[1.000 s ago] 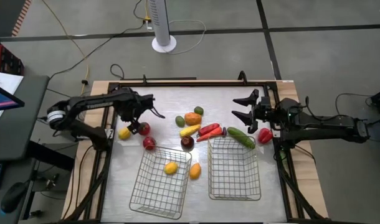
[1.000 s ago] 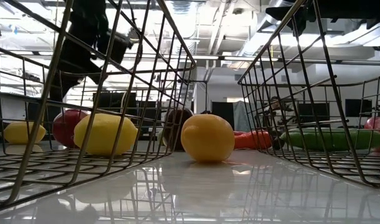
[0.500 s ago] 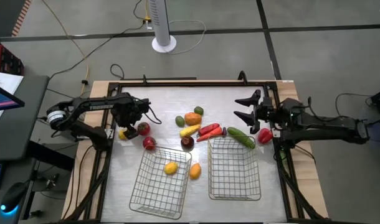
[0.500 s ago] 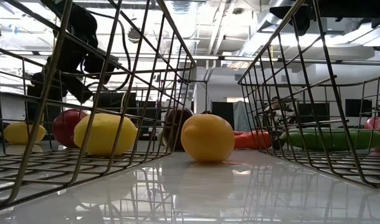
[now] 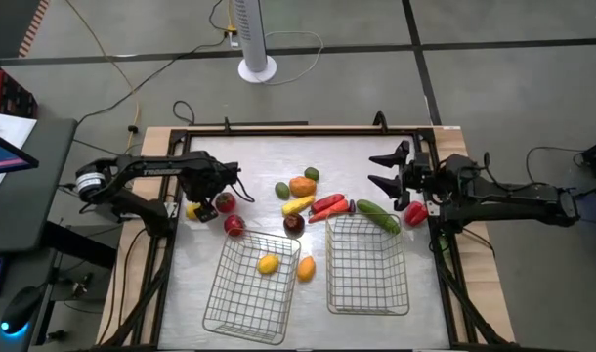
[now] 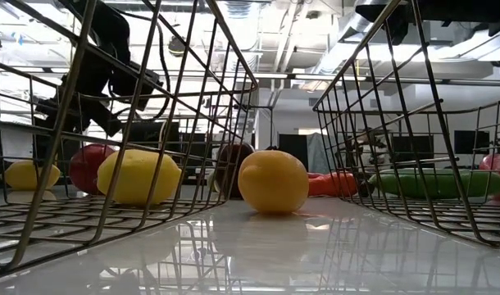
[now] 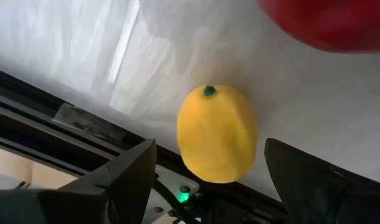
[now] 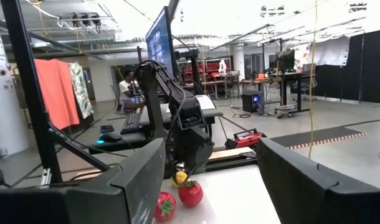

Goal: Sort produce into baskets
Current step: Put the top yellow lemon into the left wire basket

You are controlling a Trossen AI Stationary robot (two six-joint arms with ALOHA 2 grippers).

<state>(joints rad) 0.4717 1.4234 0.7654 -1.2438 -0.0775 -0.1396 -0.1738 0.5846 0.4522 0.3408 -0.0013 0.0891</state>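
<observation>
I'm working in what looks like a robotics lab: big monitor [image 8: 159, 43], far workbenches [image 8: 283, 78], exposed ceiling ducts [image 6: 315, 33].

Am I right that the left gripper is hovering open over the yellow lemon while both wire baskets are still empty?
Not quite: the high view shows one yellow piece already inside the left basket. The right basket is empty, and the left gripper does hover open over the yellow lemon.

Left tool [image 5: 198, 202] over lemon [image 7: 217, 133]
</observation>
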